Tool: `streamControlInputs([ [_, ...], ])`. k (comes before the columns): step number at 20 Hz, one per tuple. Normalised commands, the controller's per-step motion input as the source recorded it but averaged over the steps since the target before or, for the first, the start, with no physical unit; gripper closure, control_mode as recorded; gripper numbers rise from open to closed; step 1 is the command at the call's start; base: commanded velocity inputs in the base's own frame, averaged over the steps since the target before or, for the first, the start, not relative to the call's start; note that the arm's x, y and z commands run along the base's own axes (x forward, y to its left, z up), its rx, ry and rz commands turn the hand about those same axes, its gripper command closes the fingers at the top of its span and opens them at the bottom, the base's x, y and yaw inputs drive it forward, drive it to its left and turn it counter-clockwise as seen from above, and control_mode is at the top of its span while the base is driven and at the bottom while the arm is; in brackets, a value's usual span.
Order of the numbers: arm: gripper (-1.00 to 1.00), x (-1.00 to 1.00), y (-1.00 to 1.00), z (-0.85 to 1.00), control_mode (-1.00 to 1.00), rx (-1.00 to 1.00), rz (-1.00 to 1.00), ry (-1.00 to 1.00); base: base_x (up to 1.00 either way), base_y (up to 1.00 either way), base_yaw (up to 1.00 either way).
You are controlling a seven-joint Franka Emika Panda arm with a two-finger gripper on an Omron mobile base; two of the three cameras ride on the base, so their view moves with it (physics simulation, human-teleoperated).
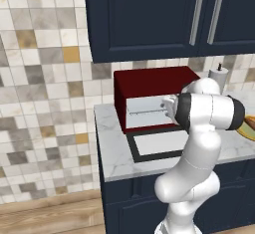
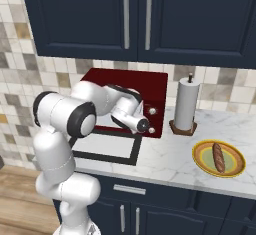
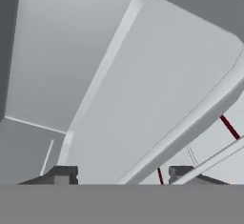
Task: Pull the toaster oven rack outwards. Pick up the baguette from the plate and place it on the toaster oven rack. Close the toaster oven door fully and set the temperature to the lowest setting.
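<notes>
The dark red toaster oven (image 1: 149,78) (image 2: 131,81) stands on the counter with its black-framed door (image 1: 157,143) (image 2: 107,144) folded down flat in front. Inside the cavity lies the pale grey rack (image 1: 144,113) (image 3: 157,89). My arm reaches into the cavity. In the hand view my gripper (image 3: 122,174) is open, and its two fingertips (image 3: 62,175) stand on either side of the rack's front edge. The golden-brown baguette (image 2: 218,157) lies on the yellow-orange plate (image 2: 202,161) at the right of the counter.
A paper towel roll (image 2: 184,106) on a wooden stand sits between the oven and the plate. Dark blue wall cabinets (image 1: 164,14) hang above the oven. The counter's front edge (image 2: 165,179) runs just in front of the open door.
</notes>
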Motion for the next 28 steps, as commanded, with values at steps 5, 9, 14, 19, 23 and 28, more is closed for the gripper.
streamControlInputs([
  [5,1.00,0.03,0.00,-0.01,-1.00,0.00,0.00,0.00,0.00,0.00,0.00],
  [9,1.00,-0.31,0.00,-0.11,-1.00,-0.01,0.00,0.39,0.00,0.00,0.00],
  [14,1.00,-0.99,-0.05,-0.68,-1.00,0.00,0.00,0.47,0.00,0.00,0.00],
  [19,1.00,-1.00,-0.04,-1.00,-1.00,0.00,0.00,0.19,0.00,0.00,0.00],
  [23,1.00,-1.00,0.00,-1.00,-1.00,0.00,0.00,0.03,0.00,0.00,0.00],
  [28,1.00,-1.00,-0.01,-0.98,-1.00,-0.02,0.00,0.01,0.00,0.00,0.00],
])
